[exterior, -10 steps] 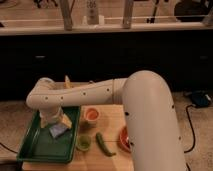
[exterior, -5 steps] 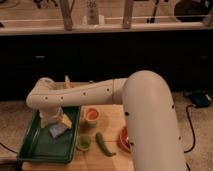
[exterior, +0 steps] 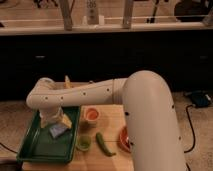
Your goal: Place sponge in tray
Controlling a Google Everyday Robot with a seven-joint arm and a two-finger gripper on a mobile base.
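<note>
**Dark cabinet wall behind, light wooden board (exterior: 111,131) in front**

The white arm reached out left, with the gripper (exterior: 54,119) hanging low over the dark green tray (exterior: 34,146). Its fingers were spread wide, not clamped on anything. The sponge (exterior: 58,130) lay inside the tray right under it, blue-grey face up. Couldn't tell whether they touched. An orange cup (exterior: 91,116) sat just beside the tray.

The pincer (exterior: 53,119), jaws spread, hangs over the dark green tray (exterior: 34,146), the sponge (exterior: 59,130) just beneath it
</note>
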